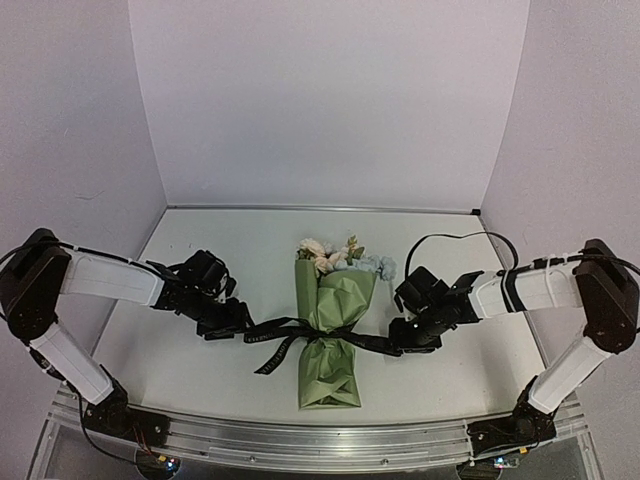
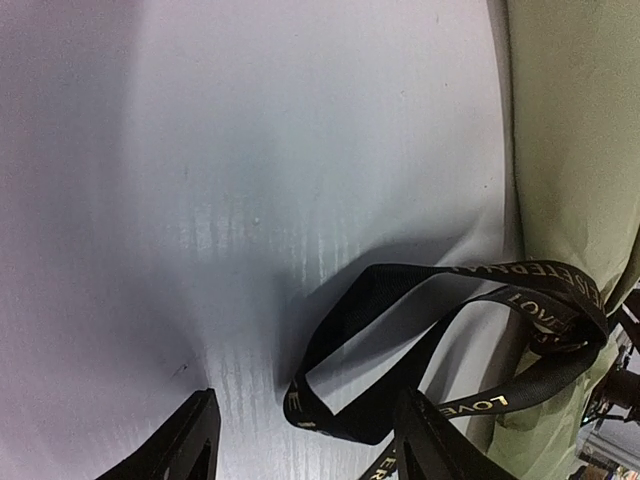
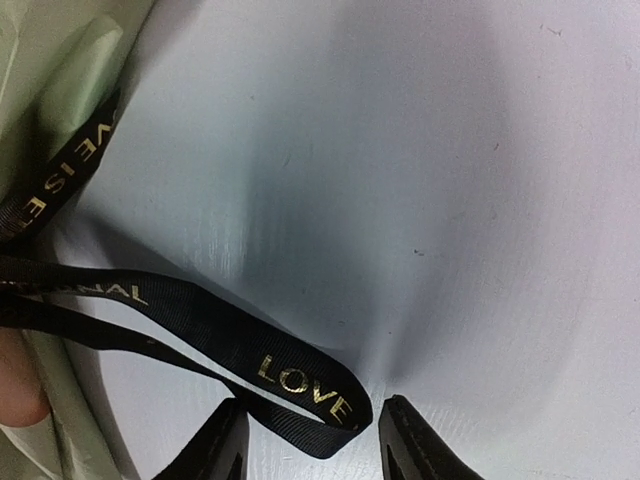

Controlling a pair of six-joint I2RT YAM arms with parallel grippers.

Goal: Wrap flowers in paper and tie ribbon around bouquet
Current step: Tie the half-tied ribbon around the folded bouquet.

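The bouquet lies in the middle of the table, an olive-green paper cone with cream and pale blue flowers at its far end. The black ribbon crosses its waist, and a loose tail trails to the near left. My left gripper is open at the ribbon's left end. In the left wrist view a ribbon loop lies between the spread fingers. My right gripper is open at the right end. A loop lettered LOVE rests between its fingers, unpinched.
The white table is closed in by pale walls at the back and sides. A metal rail runs along the near edge between the arm bases. A black cable arcs above the right arm.
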